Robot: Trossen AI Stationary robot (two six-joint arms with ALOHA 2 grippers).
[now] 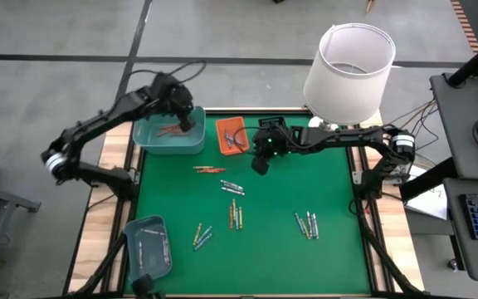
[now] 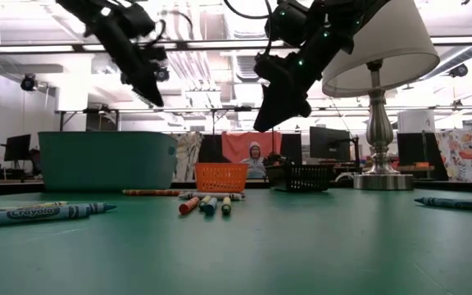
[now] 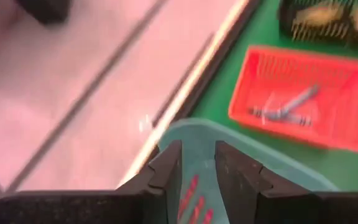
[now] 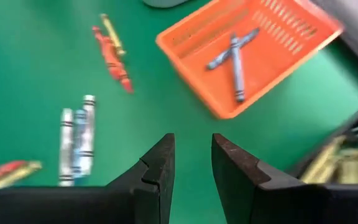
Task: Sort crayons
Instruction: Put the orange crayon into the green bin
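Fingers of your left gripper [image 3: 197, 180] are standing spread with nothing between them, hanging directly over the teal tray [image 1: 169, 137], where red crayons [image 3: 191, 198] are lying just beneath the tips. Beyond that gripper, the orange basket [image 3: 303, 93] is holding two blue crayons [image 3: 284, 109].

Your right gripper [image 4: 191, 171] is hovering above the green mat [image 1: 264, 224], its fingers also parted and empty. Just ahead of it, the same orange basket is sitting, with a black basket [image 4: 353, 155] beside it holding yellowish crayons. Off to its side, a red and an orange crayon [image 4: 112, 53] are lying together, and silvery-blue ones [image 4: 76, 140] nearby. Farther out, more loose crayons [image 1: 307, 224] are lying scattered.
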